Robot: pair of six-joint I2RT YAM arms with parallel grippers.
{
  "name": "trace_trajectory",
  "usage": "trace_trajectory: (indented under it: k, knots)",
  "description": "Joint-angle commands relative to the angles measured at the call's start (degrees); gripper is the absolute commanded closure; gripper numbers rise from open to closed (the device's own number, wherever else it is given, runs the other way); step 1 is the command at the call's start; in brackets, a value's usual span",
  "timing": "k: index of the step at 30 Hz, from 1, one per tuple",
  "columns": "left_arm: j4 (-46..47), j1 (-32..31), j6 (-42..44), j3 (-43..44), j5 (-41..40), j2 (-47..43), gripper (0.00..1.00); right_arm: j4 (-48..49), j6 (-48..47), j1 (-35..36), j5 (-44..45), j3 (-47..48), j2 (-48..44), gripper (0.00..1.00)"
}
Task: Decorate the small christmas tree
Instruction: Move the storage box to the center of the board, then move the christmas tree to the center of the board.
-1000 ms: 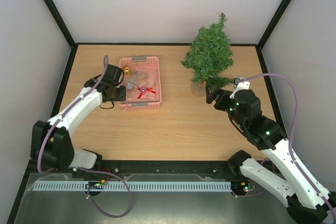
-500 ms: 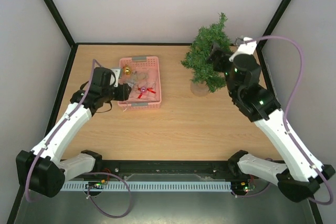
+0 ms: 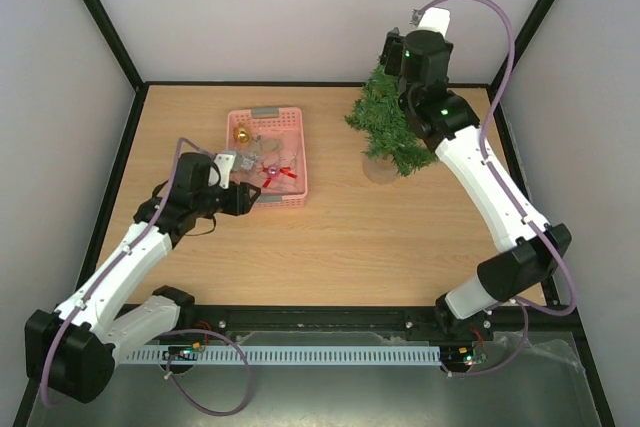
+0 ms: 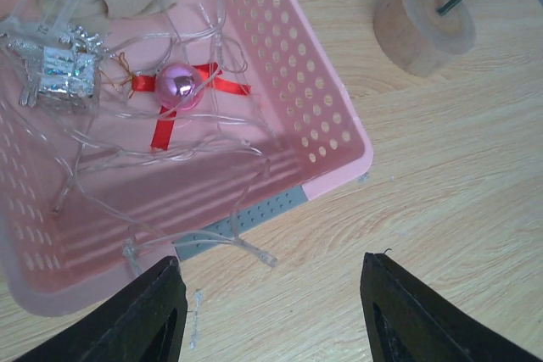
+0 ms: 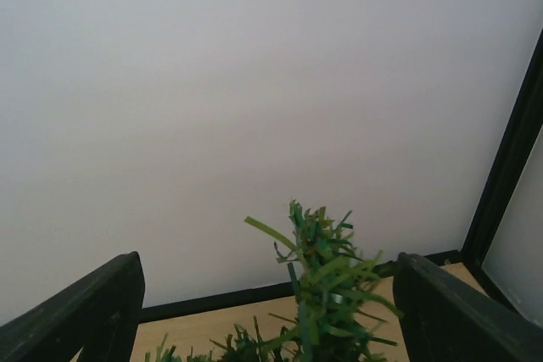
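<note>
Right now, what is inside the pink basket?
A pink ball with red ribbon, a silver ornament, a gold ball and a tangled clear wire. What lies under the tangle is covered.

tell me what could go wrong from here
The right gripper hovers open at the tip of the tree. Closing or pushing there could topple the tree on its small base. The light string hangs over the rim of the basket by the open left gripper and loops past the bauble, so pulling it may drag that out.
</note>
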Motion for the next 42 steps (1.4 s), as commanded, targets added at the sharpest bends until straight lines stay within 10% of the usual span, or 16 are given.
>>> trace_trajectory:
  k: [1, 7, 13, 18, 32, 42]
  knots:
    - [2.16, -0.07, 0.18, -0.16, -0.02, -1.22, 0.42, 4.97, -2.56, -1.4, 3.1, -0.93, 1.03, 0.24]
    - [1.42, -0.07, -0.72, 0.03, -4.66, -1.96, 0.43, 2.94, -2.24, -2.16, 2.86, -0.89, 1.51, 0.4]
    - [-5.27, 2.33, -6.44, 7.2, -28.75, 3.24, 0.43, 0.6, -2.04, -2.16, -0.43, -1.58, -1.47, 0.73]
    - [-3.26, 9.25, -5.29, 7.59, -24.37, 10.75, 0.45, -2.98, -3.22, -2.16, -8.34, -1.27, -3.04, 0.98]
    - [0.88, 12.06, -1.32, 11.61, -10.54, 27.65, 0.44, -9.1, -4.11, -2.16, -9.83, 3.8, -5.05, 0.98]
    - [-0.76, 12.06, 1.37, 11.86, -12.96, 30.96, 0.8, -11.55, -5.31, -2.16, -11.26, 4.98, -6.67, 0.98]
